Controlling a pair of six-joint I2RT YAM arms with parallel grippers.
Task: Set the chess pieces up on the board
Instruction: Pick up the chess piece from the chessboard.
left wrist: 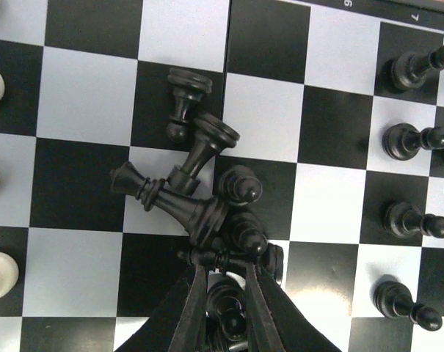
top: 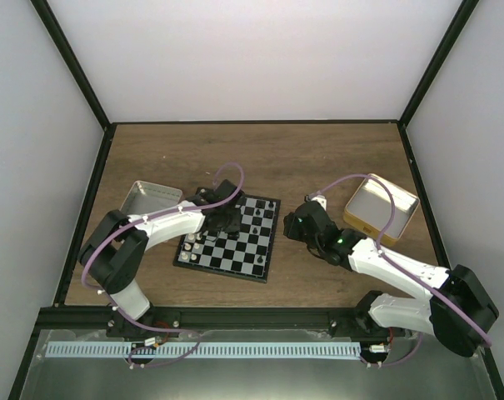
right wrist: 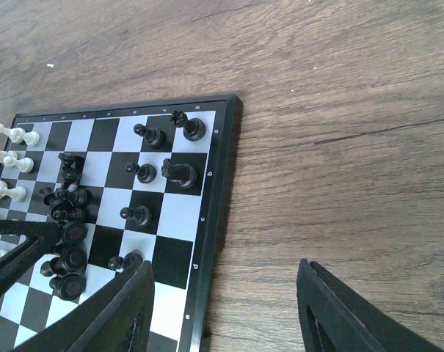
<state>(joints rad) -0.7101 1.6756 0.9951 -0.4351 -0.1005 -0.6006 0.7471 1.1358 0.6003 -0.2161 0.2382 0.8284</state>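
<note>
Pinching one black piece [left wrist: 225,317] at the edge of a toppled black heap [left wrist: 207,202] on the board [left wrist: 86,95], left pincer [left wrist: 223,277] is nearly closed on it. Right pincer [right wrist: 225,308] gapes empty over table [right wrist: 339,110] right of board. Pieces judged light, hard, slick, roll-prone; grip the waist.

left gripper [left wrist: 224,273] low over the board [left wrist: 89,95], fingers close either side of a black piece [left wrist: 225,312] in a heap of toppled black pieces [left wrist: 199,176]; black pawns [left wrist: 409,139] stand toward one edge, white pieces [left wrist: 0,275] toward the opposite edge.
</note>
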